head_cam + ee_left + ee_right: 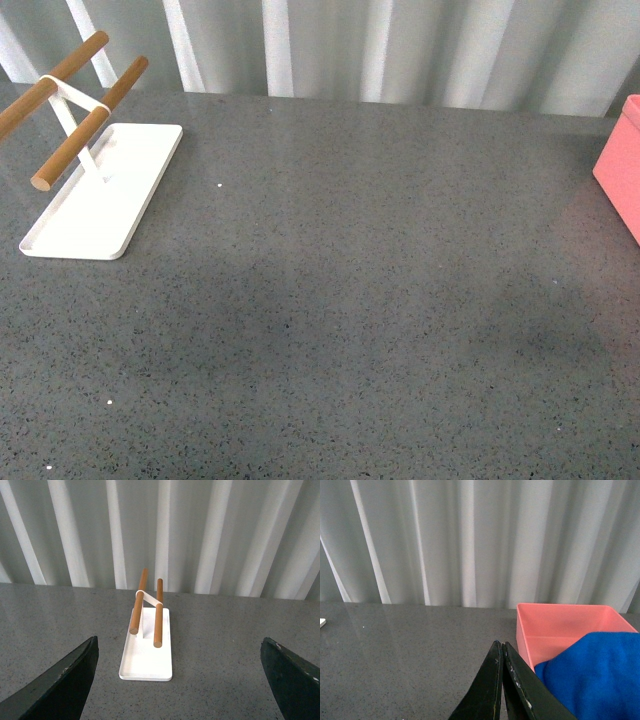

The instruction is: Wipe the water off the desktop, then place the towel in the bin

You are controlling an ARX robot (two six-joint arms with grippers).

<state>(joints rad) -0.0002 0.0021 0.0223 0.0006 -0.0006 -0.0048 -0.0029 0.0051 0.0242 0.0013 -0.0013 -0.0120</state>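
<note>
Right wrist view: right gripper (504, 652) has its fingers pressed together, nothing visibly pinched between them, tho whether a fold is caught lower down I can't tell. Blue towel (592, 675) bulges just beside it, in front of the pink bin (560, 625), prob mid-drop. Arm sits low, pointing twd the curtain. Left gripper (180, 680) is spread wide, empty, hovering facing the white tray (147, 662) w/ wooden bars (158, 625). Desktop (330, 300) looks dry

The speckled grey desk (330, 300) carries the pink bin (620, 180) at 3 o'clock; the blue towel (592, 675) hangs bunched just beside the bin's rim.
</note>
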